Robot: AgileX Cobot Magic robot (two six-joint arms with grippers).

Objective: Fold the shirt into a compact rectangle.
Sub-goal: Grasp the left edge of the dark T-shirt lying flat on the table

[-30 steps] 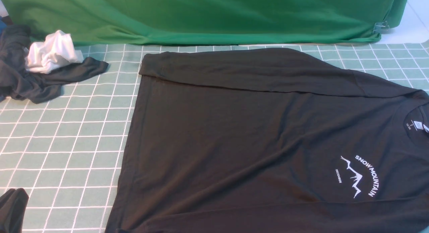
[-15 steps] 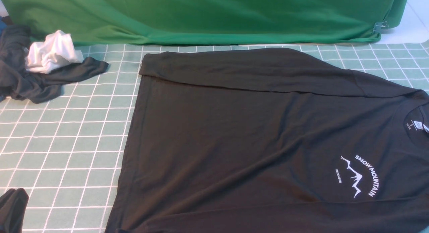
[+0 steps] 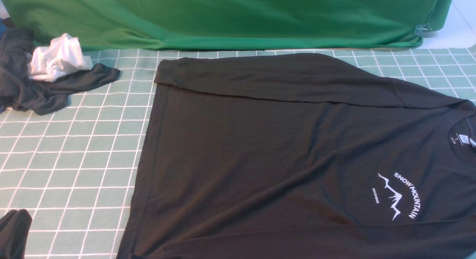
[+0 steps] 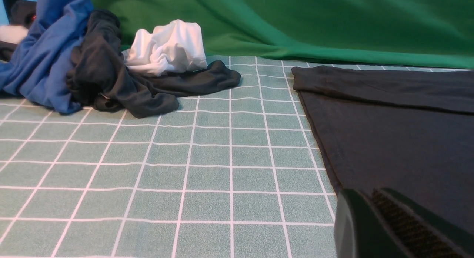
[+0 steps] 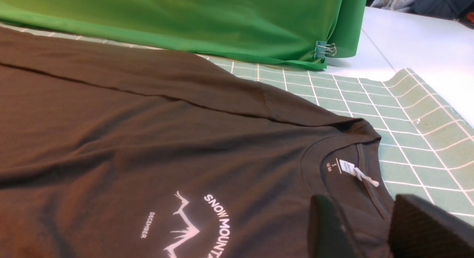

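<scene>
Your shirt (image 3: 282,158) lies spread flat on the green gridded mat (image 3: 74,158), filling the middle and right of the front view. Its collar points to the right and its hem to the left. The far sleeve (image 3: 282,78) is folded in along the far edge of the body, its cuff ending at the hem corner. The white "SNOW MOUNTAIN" print (image 3: 399,195) faces up near the collar, and the white neck tag (image 3: 463,139) shows inside the neckline.

In the right wrist view, your right gripper (image 5: 364,213) has its 2 fingers spread apart, with the collar cloth showing in the gap between them. It hangs just beside the neckline, and it does not touch the cloth.

In the left wrist view, your left gripper (image 4: 370,213) hangs above the mat, to the left of the shirt's hem. Only 1 ribbed pad (image 4: 403,221) and part of the fingers show, but the jaws are shut.

At the far left, well apart from the shirt, a dark grey garment (image 3: 41,91) is bunched with a white cloth (image 3: 57,58), and a blue cloth (image 4: 44,54) lies against them. Your left gripper's fingers show at the near left corner of the front view. A green backdrop cloth (image 3: 223,17) hangs behind the mat, held by a binder clip (image 3: 422,29).
</scene>
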